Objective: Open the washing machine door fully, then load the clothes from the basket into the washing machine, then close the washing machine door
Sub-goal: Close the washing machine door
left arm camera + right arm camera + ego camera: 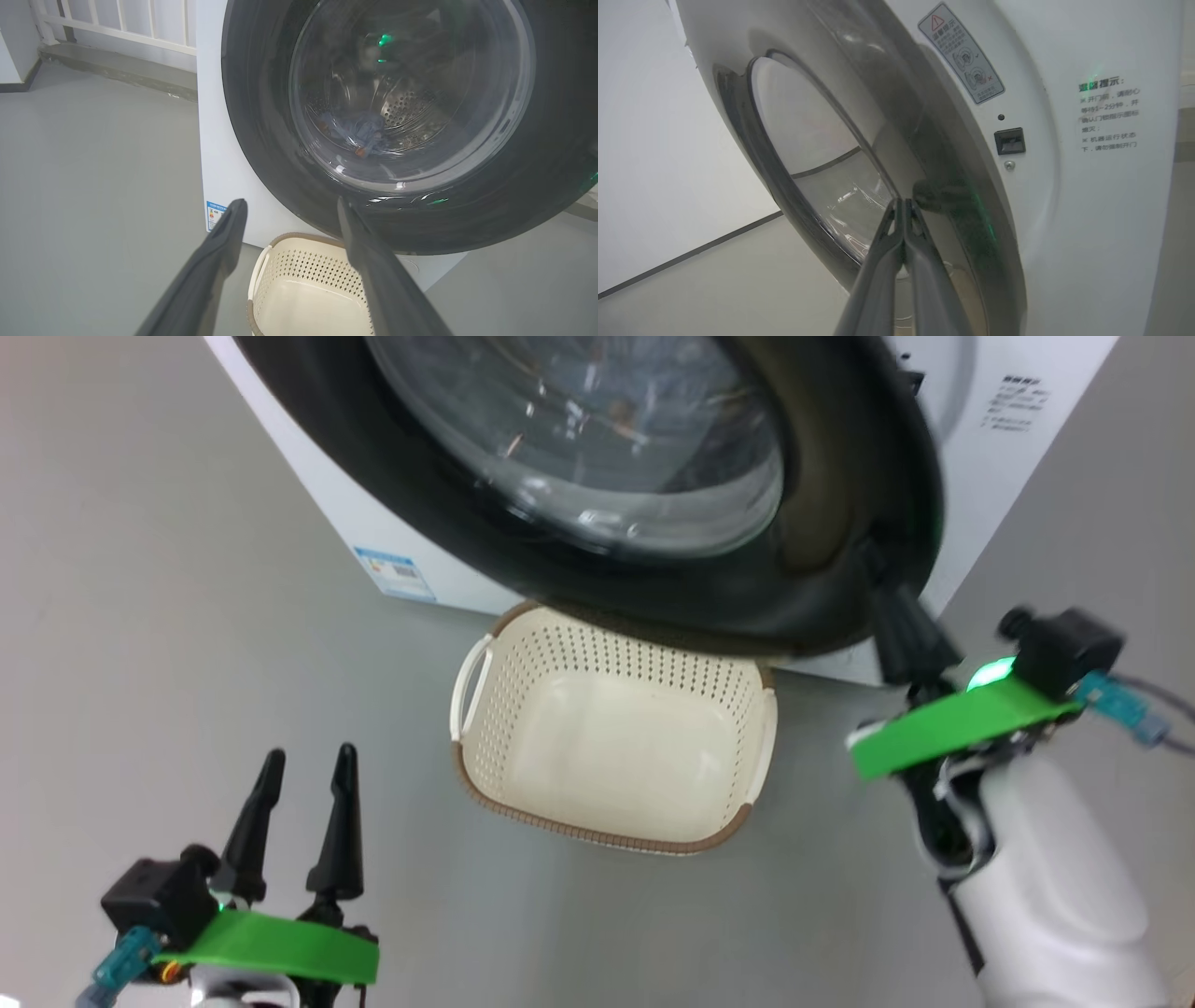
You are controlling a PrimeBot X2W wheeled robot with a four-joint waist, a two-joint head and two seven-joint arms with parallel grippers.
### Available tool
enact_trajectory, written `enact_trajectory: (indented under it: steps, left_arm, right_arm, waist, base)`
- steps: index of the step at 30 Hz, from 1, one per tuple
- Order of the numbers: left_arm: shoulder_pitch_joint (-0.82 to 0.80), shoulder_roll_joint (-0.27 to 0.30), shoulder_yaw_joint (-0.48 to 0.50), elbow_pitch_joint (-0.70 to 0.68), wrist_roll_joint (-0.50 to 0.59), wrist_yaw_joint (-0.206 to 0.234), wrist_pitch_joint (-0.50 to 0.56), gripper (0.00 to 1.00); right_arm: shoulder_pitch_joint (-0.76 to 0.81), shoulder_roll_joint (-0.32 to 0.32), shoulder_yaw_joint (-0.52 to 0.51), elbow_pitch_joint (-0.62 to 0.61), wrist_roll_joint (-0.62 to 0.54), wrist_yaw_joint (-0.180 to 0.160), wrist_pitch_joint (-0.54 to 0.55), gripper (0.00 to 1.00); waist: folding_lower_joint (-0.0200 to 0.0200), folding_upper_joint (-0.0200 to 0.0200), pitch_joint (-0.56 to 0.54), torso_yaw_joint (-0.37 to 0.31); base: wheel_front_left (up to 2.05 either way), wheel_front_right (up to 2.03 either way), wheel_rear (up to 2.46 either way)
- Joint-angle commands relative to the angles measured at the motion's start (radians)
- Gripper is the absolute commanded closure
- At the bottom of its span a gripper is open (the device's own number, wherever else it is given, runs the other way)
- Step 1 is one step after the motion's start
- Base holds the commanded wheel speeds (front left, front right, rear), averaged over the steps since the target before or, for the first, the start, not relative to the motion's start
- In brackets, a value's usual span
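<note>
The washing machine door, black-rimmed with a glass bowl, stands a little ajar on the latch side of the white washing machine. My right gripper is shut with nothing in it. In the right wrist view its tips rest against the door's glossy rim, near the latch slot. Blue clothes lie in the steel drum, seen through the door glass. The cream basket sits on the floor below the door with nothing in it. My left gripper hangs open to the basket's left, holding nothing.
Grey floor surrounds the machine. A blue label sticker marks its lower left front. A white railing and a low kerb run behind the machine on its left. A pale wall shows in the right wrist view.
</note>
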Motion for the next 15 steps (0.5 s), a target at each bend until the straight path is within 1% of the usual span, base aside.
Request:
enact_trajectory:
  steps: [1, 2, 15]
  left_arm:
    - [-0.047, 0.011, 0.025, -0.032, -0.009, -0.002, -0.006, 0.0]
    - [-0.047, 0.011, 0.025, -0.032, -0.009, -0.002, -0.006, 0.0]
    - [-0.122, -0.004, -0.024, -0.057, -0.023, -0.002, -0.006, 0.0]
  right_arm:
    - [-0.066, 0.009, -0.025, -0.015, -0.019, 0.001, -0.006, 1.0]
    - [-0.066, 0.009, -0.025, -0.015, -0.019, 0.001, -0.006, 1.0]
    - [-0.278, 0.023, -0.186, 0.042, -0.068, 0.001, -0.006, 1.0]
  waist:
    - [0.0, -0.0001, 0.042, 0.02]
    - [0.0, -0.0001, 0.042, 0.02]
    - [0.0, -0.0001, 0.125, 0.068]
  base:
    - [0.0, 0.0, 0.0]
    - [0.0, 0.0, 0.0]
    - [0.0, 0.0, 0.0]
